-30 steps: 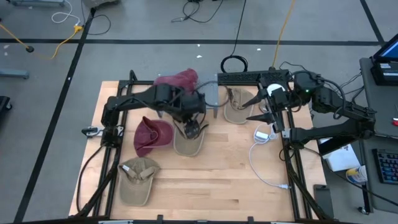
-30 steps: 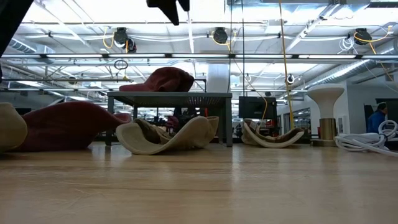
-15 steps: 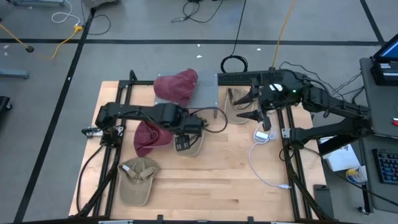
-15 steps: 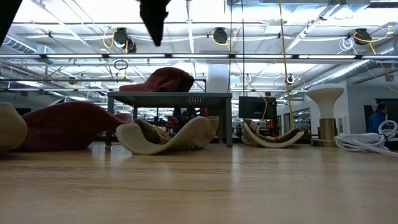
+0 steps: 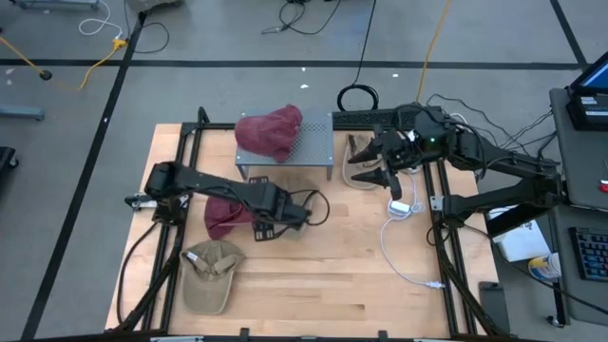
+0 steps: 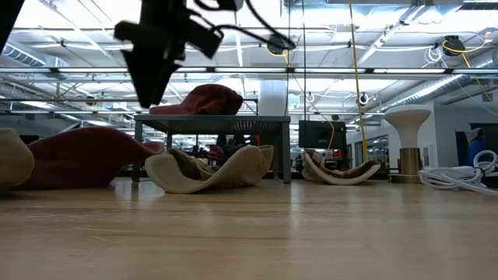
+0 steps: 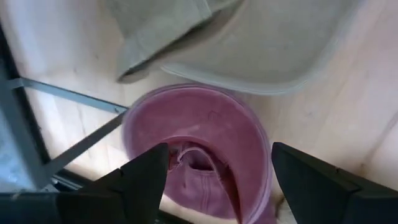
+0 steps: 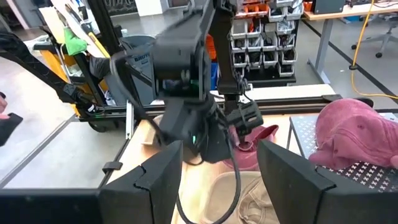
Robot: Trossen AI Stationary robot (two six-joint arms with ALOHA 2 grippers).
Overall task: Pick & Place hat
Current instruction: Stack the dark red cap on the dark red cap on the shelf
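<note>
A: Which hat sits under the left gripper (image 5: pixel 269 228)?

B: In the high view a maroon hat (image 5: pixel 228 213) lies on the wooden table (image 5: pixel 332 275), at about nine o'clock from the gripper and just beside it. The left wrist view looks down on that hat's open underside between two spread fingers (image 7: pixel 146 177), nothing between them.

A: And the other hats?

B: A tan hat (image 6: pixel 206 169) rests upturned next to the maroon one in the low view, largely hidden by the arm from above. Another tan cap (image 5: pixel 211 274) lies at seven o'clock from the gripper. A second maroon hat (image 5: pixel 269 131) sits on the small grey stand (image 5: pixel 313 144) at twelve o'clock.

A: The right arm?

B: The right gripper (image 5: pixel 369 168) hangs over a third tan hat (image 5: pixel 362 160) at three o'clock from the stand, fingers (image 8: pixel 283 180) apart and empty. White cable (image 5: pixel 399 237) trails at five o'clock from it.
</note>
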